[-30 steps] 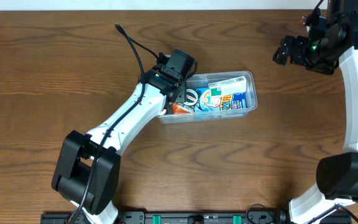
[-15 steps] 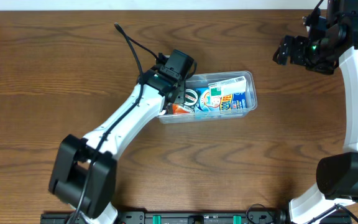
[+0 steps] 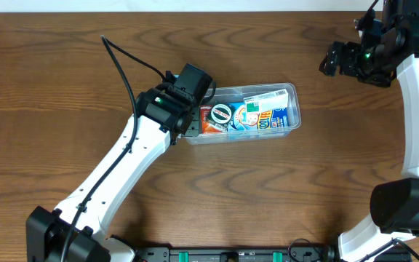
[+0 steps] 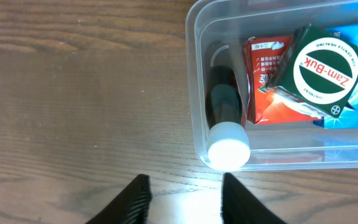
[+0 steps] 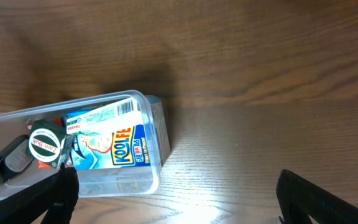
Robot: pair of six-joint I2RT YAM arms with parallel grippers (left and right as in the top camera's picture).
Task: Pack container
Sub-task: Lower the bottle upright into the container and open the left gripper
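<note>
The left tool (image 4: 185, 202), fingers apart and empty, is hovering over bare wood-grain worktop (image 4: 73, 93). Just ahead of it, the container (image 4: 194, 93), a clear plastic tub with rounded corners, is holding a dark white-capped tube (image 4: 225, 118), a glossy red packet (image 4: 263, 81) and a green box (image 4: 321, 70). The right tool (image 5: 179, 208), fingers wide apart, is hanging well clear of the tub, which is lying ahead and to its left across open worktop.

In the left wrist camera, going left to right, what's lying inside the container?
In the container: tube, red packet, Zam-Buk box.
</note>
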